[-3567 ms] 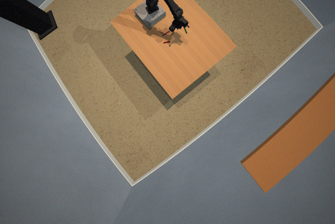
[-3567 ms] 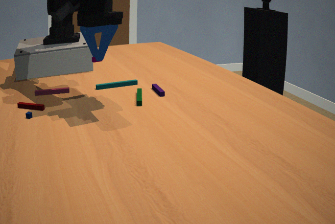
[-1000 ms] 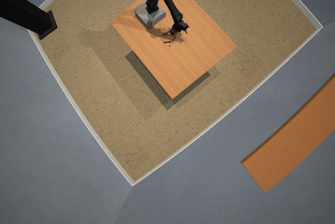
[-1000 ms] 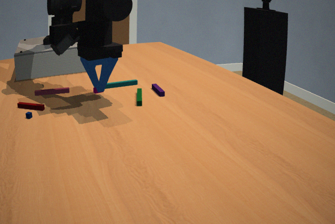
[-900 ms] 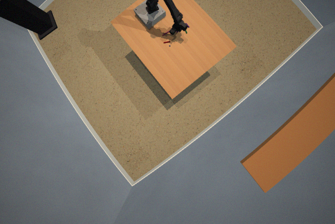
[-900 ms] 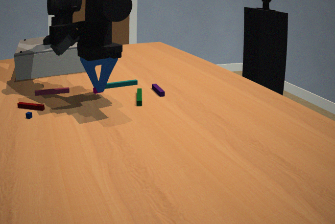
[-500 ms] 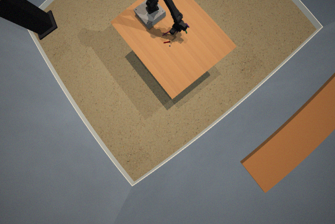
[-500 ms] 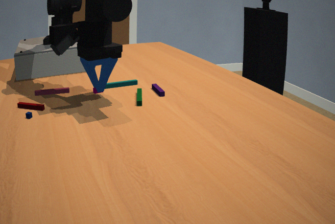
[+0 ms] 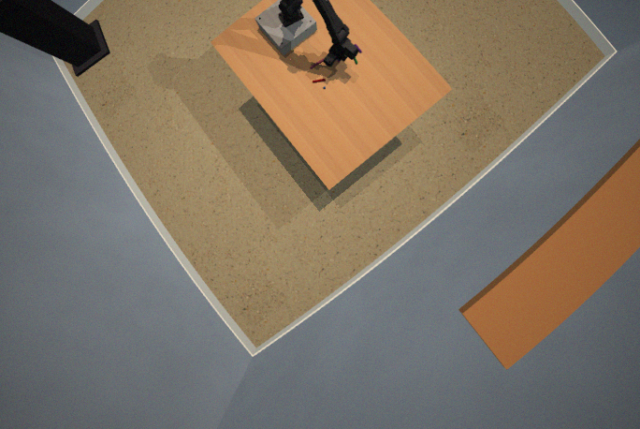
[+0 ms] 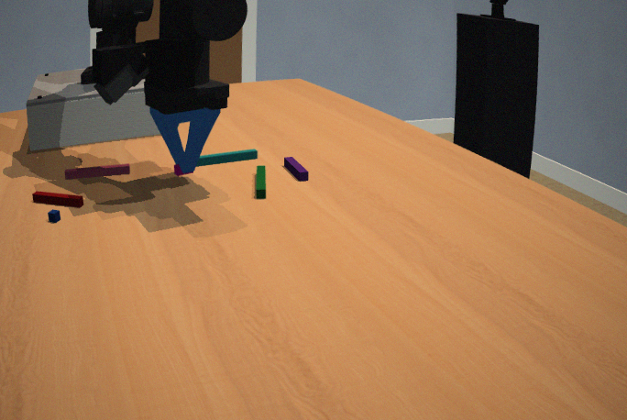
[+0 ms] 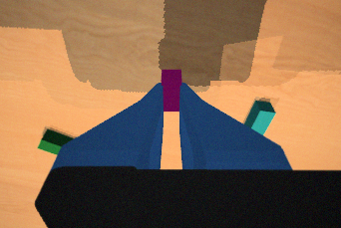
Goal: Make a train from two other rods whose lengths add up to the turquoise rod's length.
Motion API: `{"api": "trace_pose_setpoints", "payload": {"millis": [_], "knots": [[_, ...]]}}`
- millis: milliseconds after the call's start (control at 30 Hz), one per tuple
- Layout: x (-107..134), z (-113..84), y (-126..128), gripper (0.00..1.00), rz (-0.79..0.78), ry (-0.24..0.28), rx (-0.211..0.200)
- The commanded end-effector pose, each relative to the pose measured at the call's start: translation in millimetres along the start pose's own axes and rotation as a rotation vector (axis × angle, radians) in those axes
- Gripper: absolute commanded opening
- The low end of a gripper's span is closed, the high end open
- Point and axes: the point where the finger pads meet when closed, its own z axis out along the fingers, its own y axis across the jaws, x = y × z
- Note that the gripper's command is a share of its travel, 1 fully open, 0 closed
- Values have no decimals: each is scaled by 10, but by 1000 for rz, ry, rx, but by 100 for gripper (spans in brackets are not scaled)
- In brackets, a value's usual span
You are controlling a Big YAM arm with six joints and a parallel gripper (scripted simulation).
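Observation:
My gripper (image 10: 183, 167) has blue fingers and is shut on the short magenta rod (image 10: 179, 170), held low at the table top; in the wrist view the rod (image 11: 171, 89) sticks out past the fingertips. The turquoise rod (image 10: 227, 157) lies flat just right of it, its end showing in the wrist view (image 11: 261, 117). The green rod (image 10: 259, 182) lies in front of the turquoise one, with the purple rod (image 10: 296, 169) to its right. The pink rod (image 10: 97, 171), the red rod (image 10: 57, 199) and the blue cube (image 10: 53, 215) lie to the left.
The arm's grey base block (image 10: 78, 114) stands at the back left of the wooden table. A black pedestal with a second arm (image 10: 496, 90) stands off the table at the right.

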Motion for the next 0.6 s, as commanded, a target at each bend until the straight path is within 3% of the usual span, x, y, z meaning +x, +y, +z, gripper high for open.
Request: {"api": "trace_pose_setpoints", "payload": {"millis": [0,567], "knots": [[-46,-48,77,5,0,-6,-27],[-44,-51,101,5,-1,-6,-28]]}}
